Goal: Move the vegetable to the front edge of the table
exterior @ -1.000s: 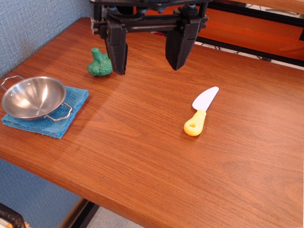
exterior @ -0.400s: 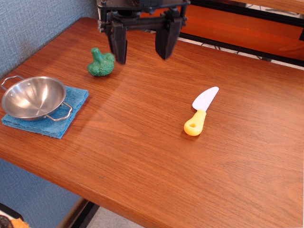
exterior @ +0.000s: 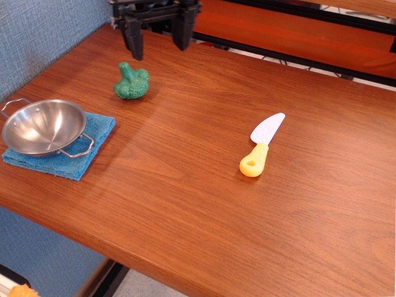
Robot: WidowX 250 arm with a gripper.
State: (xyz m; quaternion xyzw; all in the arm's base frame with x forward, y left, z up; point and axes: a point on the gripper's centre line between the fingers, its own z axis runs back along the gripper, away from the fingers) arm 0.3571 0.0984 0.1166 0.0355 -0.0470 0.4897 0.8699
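Observation:
The vegetable, a small green toy broccoli, lies on the reddish-brown wooden table at the far left, its stalk pointing away from the camera. My black gripper hangs open and empty above the table's far edge, just behind and slightly right of the broccoli, not touching it. Its two fingers stand wide apart.
A steel pan rests on a blue cloth at the left edge. A toy knife with a yellow handle lies right of centre. An orange panel with black bars runs behind the table. A blue wall stands at left.
My gripper has pulled back and to the left, away from the camera toward the table's far edge, staying open. The broccoli, pan and knife have not moved.

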